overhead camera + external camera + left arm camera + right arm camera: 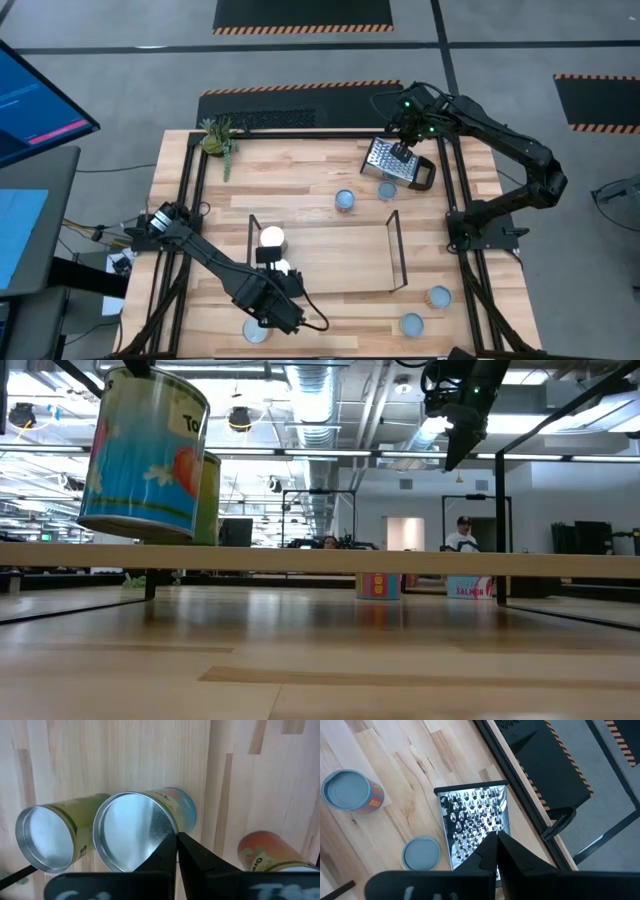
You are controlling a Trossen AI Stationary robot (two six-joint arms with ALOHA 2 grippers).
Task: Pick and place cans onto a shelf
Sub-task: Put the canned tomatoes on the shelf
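Note:
My left gripper [277,262] is at the left end of the black wire shelf [398,250], shut on a blue-labelled can [132,832]. The low view shows this can [145,450] raised and tilted. A green-yellow can [45,840] stands right beside it, its white top [271,238] showing in the high view. My right gripper [400,152] hangs shut above the perforated metal grater [475,820] at the far right; it also shows in the low view [452,460]. Whether it touches the grater I cannot tell. My left gripper pinches the blue-labelled can's top rim [170,831] between its two fingers, one over the silvery lid and one outside the wall. The fingers come from above, pointing down. The can hangs tilted below them, its bottom [135,525] clear of the wooden board.
Two cans [345,200] [388,190] stand near the grater. Two more [438,296] [411,323] stand at the near right and one [255,330] at the near left. An orange can [270,852] shows beside my left fingers. A plant [218,140] stands at the far left corner.

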